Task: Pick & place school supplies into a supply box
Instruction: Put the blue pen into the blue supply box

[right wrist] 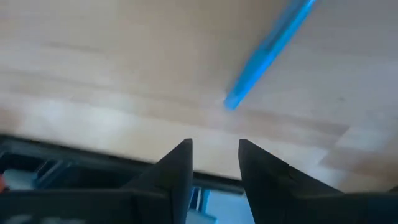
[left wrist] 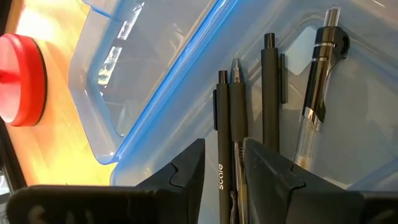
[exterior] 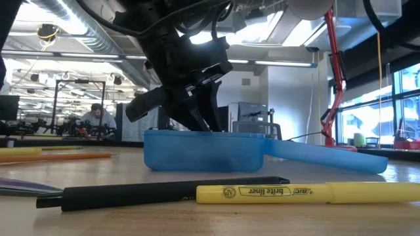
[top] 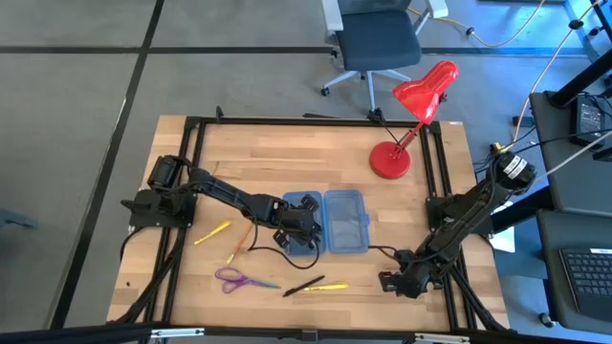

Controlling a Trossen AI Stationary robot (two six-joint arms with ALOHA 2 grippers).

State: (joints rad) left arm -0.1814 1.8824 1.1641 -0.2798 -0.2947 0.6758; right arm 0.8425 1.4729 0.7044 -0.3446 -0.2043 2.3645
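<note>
While you look straight down, your left gripper (top: pixel 298 222) sits over the left half of the open blue box (top: pixel 346 222) at mid-bench, hiding most of that half; the right half lies bare beside it. Left of the box a yellow pencil (top: pixel 212 232) and an orange pencil (top: pixel 240 243) lie on the bench (top: pixel 268 162). Nearer you are the purple scissors (top: pixel 239 280), a black pen (top: pixel 303 286) and a yellow highlighter (top: pixel 328 286), the last two almost end to end. Your right gripper (top: pixel 397 283) is moving at the near right, close to the frame edge. A red lamp (top: pixel 406 119) stands at the far right.

From bench height, you see the left gripper (exterior: pixel 205 111) reaching down into the box (exterior: pixel 203 152), with the black pen (exterior: pixel 157 191) and highlighter (exterior: pixel 308 192) lying in front. A person (exterior: pixel 97 118) sits far off in the room.

Through the left wrist, your fingers (left wrist: pixel 186 171) are slightly parted with a black pen (left wrist: pixel 222 143) between them; you cannot tell whether they press it. It lies in the box (left wrist: pixel 124 93) beside other pens (left wrist: pixel 270 93), and the lamp base (left wrist: pixel 22 78) shows beyond.

Through the right wrist, your fingers (right wrist: pixel 177 165) stand apart, holding nothing, above the bench (right wrist: pixel 124 74); a slim blue pen or pencil lies just ahead.
</note>
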